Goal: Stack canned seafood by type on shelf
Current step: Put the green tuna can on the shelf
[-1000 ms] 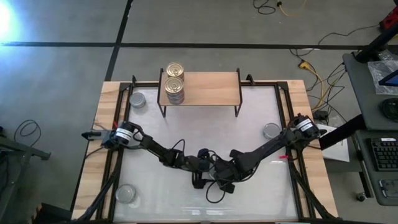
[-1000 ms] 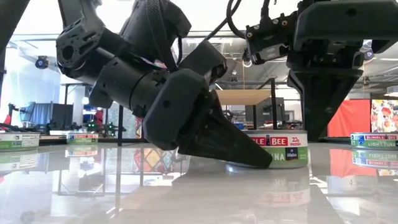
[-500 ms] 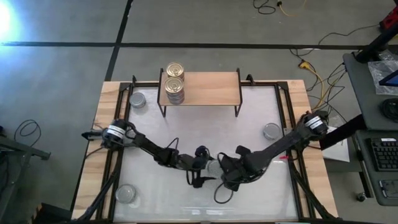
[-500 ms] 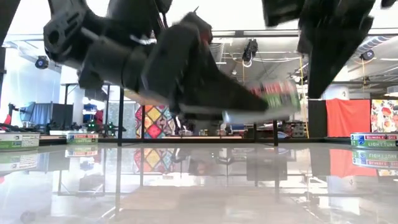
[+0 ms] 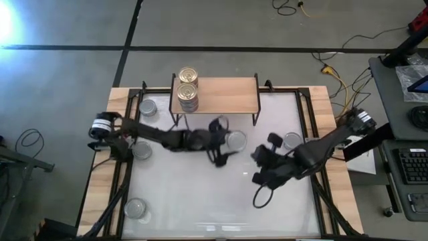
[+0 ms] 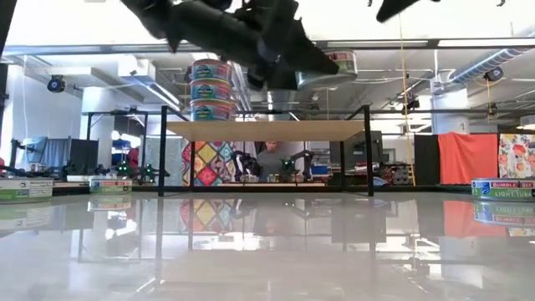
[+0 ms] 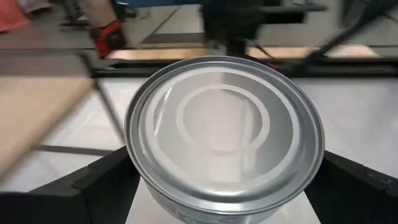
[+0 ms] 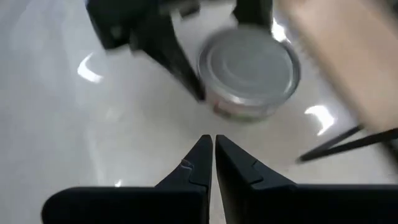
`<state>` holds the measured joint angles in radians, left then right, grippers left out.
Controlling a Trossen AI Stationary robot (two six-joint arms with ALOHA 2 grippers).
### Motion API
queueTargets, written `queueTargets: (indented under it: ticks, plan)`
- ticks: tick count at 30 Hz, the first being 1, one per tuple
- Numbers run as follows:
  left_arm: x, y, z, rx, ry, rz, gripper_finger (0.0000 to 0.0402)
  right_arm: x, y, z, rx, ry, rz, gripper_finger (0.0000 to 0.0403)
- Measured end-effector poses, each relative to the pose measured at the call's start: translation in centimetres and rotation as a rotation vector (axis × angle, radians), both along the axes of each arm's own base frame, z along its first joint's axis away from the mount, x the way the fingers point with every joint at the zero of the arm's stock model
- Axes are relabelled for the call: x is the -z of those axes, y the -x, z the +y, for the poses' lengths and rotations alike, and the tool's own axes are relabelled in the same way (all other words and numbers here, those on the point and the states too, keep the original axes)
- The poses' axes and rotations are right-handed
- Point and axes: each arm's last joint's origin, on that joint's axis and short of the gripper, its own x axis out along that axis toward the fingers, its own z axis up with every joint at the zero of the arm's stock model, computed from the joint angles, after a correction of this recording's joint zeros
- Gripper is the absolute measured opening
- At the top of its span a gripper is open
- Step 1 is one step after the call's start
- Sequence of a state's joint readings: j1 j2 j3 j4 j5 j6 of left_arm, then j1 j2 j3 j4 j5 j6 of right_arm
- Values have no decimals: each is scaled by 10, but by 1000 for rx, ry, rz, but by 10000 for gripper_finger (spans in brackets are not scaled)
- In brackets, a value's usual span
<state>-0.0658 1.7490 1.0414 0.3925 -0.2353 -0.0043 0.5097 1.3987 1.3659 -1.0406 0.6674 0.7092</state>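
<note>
My left gripper (image 5: 229, 141) is shut on a silver-lidded tin (image 5: 235, 140), held in the air in front of the shelf (image 5: 227, 95). In the low view this tin (image 6: 331, 68) hangs above the level of the wooden shelf board (image 6: 267, 130). A stack of gold-lidded tins (image 5: 188, 91) stands on the board's left end. My right gripper (image 5: 258, 171) is shut and empty, right of and nearer than the held tin; its wrist view shows the closed fingers (image 8: 213, 152) pointing at that tin (image 8: 250, 67). My left gripper pinches the silver-lidded tin by its side wall (image 7: 155, 193), one finger (image 7: 93, 186) on each opposite side. The fingers come in about level from the table's left. The tin is lifted clear of the table, lid up and nearly level.
Loose silver-lidded tins stand on the white table: one at the far left beside the shelf (image 5: 148, 107), one at the right (image 5: 291, 140), one at the near left corner (image 5: 136, 209). The shelf's black legs (image 5: 255, 119) stand just beyond the held tin.
My left gripper has lifted the silver-lidded tin off the middle of the table and carried it up and toward the far edge, up to the front of the shelf. My right gripper has risen and drawn back toward the table's right.
</note>
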Motion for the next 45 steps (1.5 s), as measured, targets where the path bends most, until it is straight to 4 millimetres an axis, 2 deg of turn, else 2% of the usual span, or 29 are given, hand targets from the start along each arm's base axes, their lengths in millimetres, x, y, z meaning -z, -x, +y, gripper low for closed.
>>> queueTargets:
  ticks: [5,10,14,23,30,34,40,45]
  plan:
    - [-24,-18,37,-71,-43,55,369,-21,7,-23,28,163,-78,13]
    - [-37,-32,78,-168,-33,141,369,-31,0,-54,41,230,-72,13]
    - [-44,-40,101,-223,-21,186,370,-31,-10,-75,35,290,-40,13]
    - [-47,-60,117,-313,44,274,370,-18,-27,-127,-62,151,-24,13]
    - [-38,-64,122,-505,65,273,370,-16,-26,-157,-16,171,11,13]
    - [-40,-64,125,-593,79,213,371,-15,-23,-174,11,137,13,13]
    - [-41,-64,125,-620,95,187,373,-8,-23,-200,-7,29,-64,13]
    - [-40,-64,124,-622,107,195,394,-1,-21,-220,-36,-12,-121,13]
